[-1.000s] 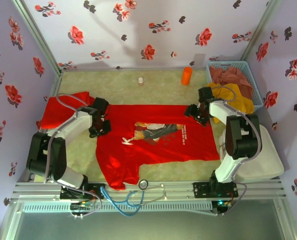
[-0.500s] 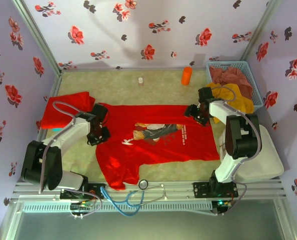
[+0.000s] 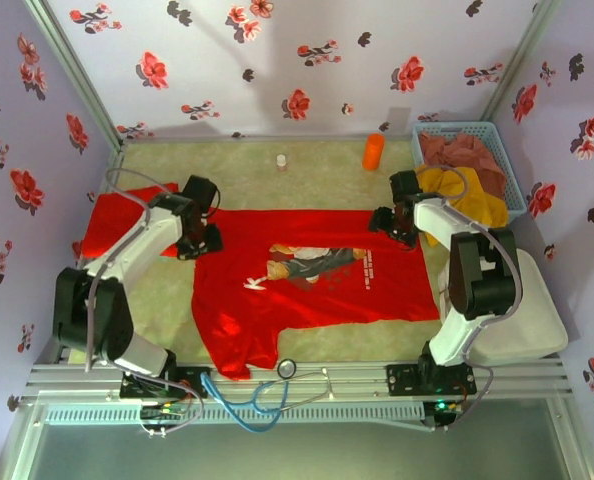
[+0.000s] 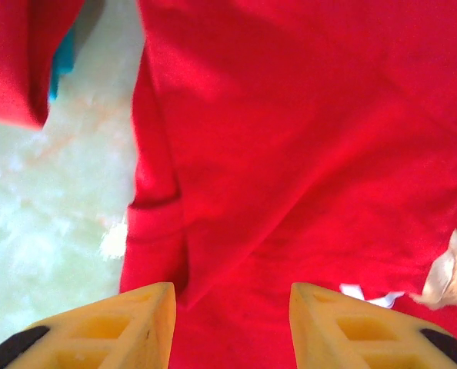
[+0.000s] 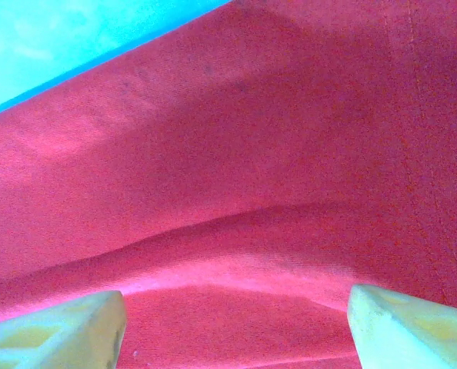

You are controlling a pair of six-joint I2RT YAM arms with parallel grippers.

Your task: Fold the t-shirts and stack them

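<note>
Flowery purple wallpaper all round and a pale fuzzy table cover [image 3: 317, 182] underneath, so that's the setup.

Left gripper [image 4: 228, 294] first. Its yellow fingers [image 4: 136, 323] stand parted with nothing pinched between them, right over the sleeve end of the bright red short-sleeved cloth t-shirt [image 4: 305, 154]. The right gripper [image 5: 235, 298] has its jaws spread wide. A low ridge of the same red cloth runs under the gap, not clamped as far as I can see.

From overhead, the left gripper [image 3: 202, 240] sits at the shirt's far left corner by the sleeve, and the right gripper [image 3: 389, 222] sits at the far right corner by the hem. The shirt lies spread fairly flat mid-table with the chest print [image 3: 312, 262] up and the near sleeve rumpled toward the front rail.

A second red cloth shirt [image 3: 117, 222] lies just left of it and looks folded already. Further out there's a blue plastic basket [image 3: 462, 126] of more clothes at far right. An orange cylinder [image 3: 374, 151] and a small white bottle [image 3: 281, 161] stand by the back wall.

Handling-wise, my guess is it's light and floppy with zero stiffness. It'll likely sag, drag on that fuzzy cover, and wrinkle if pulled from one point. I'd pinch both far corners at the seams or hem, where the cloth is doubled, and move both arms together.
</note>
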